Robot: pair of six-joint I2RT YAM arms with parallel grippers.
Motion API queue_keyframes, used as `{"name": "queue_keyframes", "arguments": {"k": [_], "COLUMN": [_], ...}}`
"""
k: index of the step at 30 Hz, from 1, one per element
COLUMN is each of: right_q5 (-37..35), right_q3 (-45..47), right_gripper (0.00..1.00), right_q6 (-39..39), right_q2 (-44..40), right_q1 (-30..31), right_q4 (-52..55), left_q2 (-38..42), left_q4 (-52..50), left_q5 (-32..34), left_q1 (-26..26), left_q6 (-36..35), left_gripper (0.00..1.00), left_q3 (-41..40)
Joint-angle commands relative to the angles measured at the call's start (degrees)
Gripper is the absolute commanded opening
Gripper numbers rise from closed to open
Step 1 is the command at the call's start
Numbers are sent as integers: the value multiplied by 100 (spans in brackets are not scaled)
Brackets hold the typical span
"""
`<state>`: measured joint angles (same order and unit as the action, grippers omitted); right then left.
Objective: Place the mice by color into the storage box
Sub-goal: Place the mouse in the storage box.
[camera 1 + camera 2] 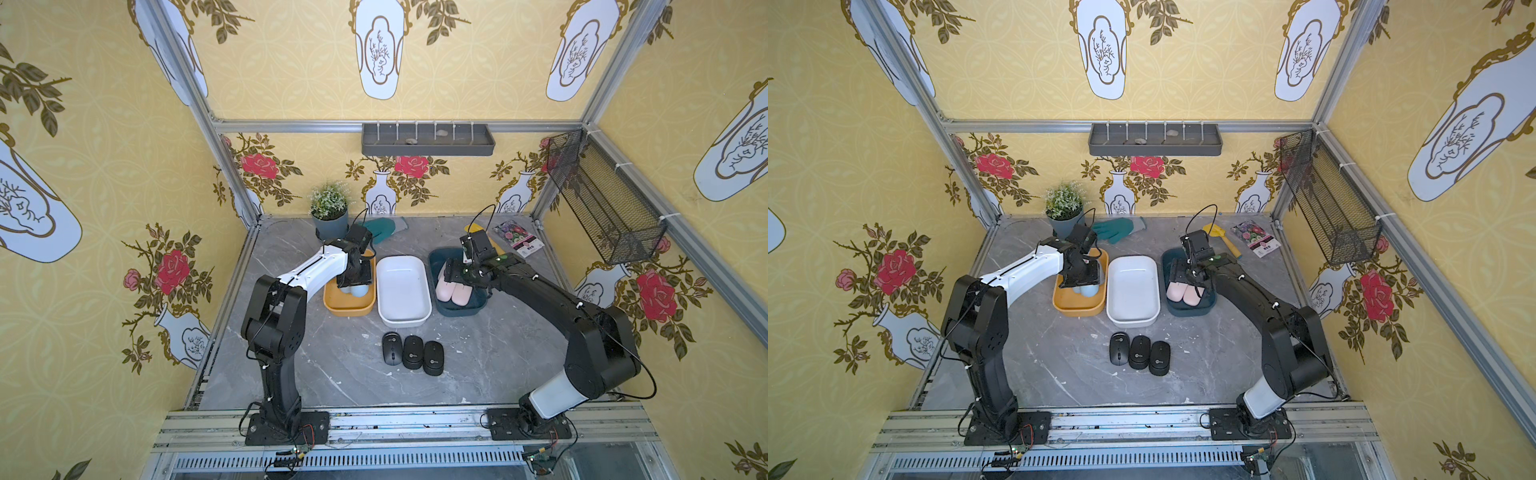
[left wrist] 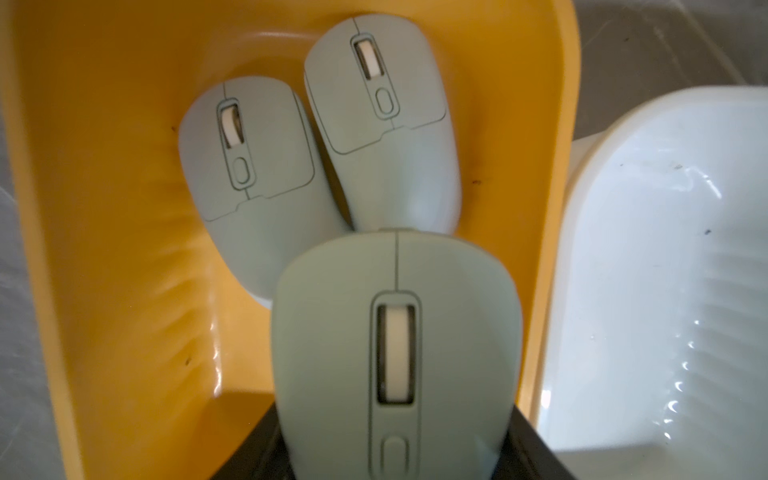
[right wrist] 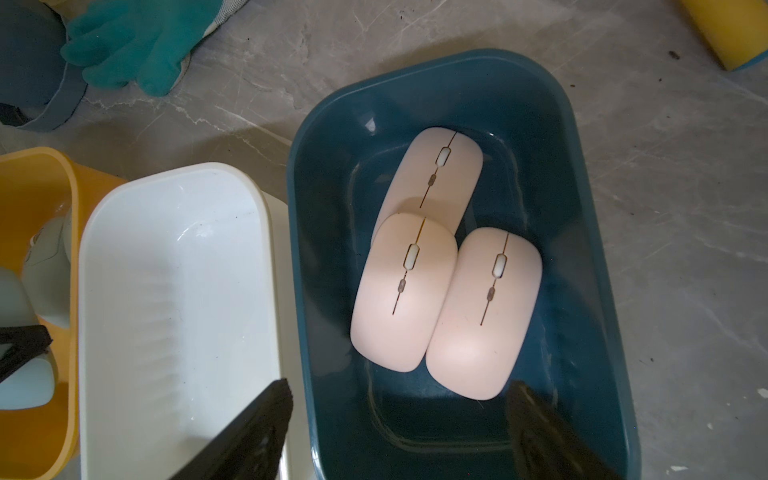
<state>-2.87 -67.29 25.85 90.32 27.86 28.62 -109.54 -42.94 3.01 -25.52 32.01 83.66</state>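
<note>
My left gripper [image 2: 390,465] is shut on a pale blue mouse [image 2: 395,353] and holds it over the yellow storage box [image 2: 104,208]. Two more pale blue mice [image 2: 249,178] lie side by side in that box. My right gripper [image 3: 399,399] is open and holds nothing, just above the dark blue box [image 3: 582,249], where three pale pink mice [image 3: 403,291] lie close together. Between the two boxes stands the white box [image 1: 403,286], which holds nothing. Three black mice [image 1: 412,352] lie in a row on the table in front of the white box.
At the back of the grey marble table stand a potted plant [image 1: 330,212], a green glove [image 1: 384,228], a yellow trowel [image 1: 1221,239] and a seed packet [image 1: 519,239]. A wire basket [image 1: 602,199] hangs on the right wall. A grey shelf [image 1: 428,139] is on the back wall.
</note>
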Motion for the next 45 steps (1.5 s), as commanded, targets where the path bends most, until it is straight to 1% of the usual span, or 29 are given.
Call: {"name": "queue_keyframes", "arguments": {"k": [1, 9, 10, 17, 20, 22, 25, 28, 30, 33, 37, 39, 45], "right_q5": [6, 1, -11, -21, -15, -12, -20, -25, -14, 15, 17, -2, -60], "right_q3": [9, 47, 50, 6, -22, -40, -56, -44, -39, -10, -39, -43, -21], "right_gripper": [83, 83, 83, 83, 83, 83, 83, 83, 83, 83, 83, 83, 83], "right_q6": [0, 26, 25, 41, 60, 58, 71, 104, 116, 141, 140, 146, 150], "right_q2": [38, -6, -14, -6, 20, 12, 3, -14, -15, -6, -40, -95, -175], "right_q1": [0, 0, 0, 0, 0, 5, 6, 11, 9, 11, 31, 27, 26], "right_q4": [27, 91, 100, 153, 186, 180, 188, 188, 183, 153, 168, 183, 168], "left_q2": [-100, -372, -408, -582, -540, -460, -284, 22, 245, 568, 981, 1262, 2062], "left_q4": [206, 329, 349, 445, 445, 398, 252, 105, 5, -142, -409, -498, -938], "left_q5": [39, 112, 102, 56, 60, 105, 160, 163, 165, 155, 230, 300, 350], "left_q1": [3, 3, 167, 196, 199, 197, 196, 189, 194, 170, 82, -169, -579], "left_q6": [26, -28, -28, -22, -27, -40, -60, -63, -57, -29, -39, -83, -18], "left_gripper": [47, 49, 49, 51, 54, 59, 70, 77, 80, 82, 82, 83, 81], "left_q3": [-99, -157, -157, -192, -197, -171, -58, 34, 54, 54, -1, -103, -546]}}
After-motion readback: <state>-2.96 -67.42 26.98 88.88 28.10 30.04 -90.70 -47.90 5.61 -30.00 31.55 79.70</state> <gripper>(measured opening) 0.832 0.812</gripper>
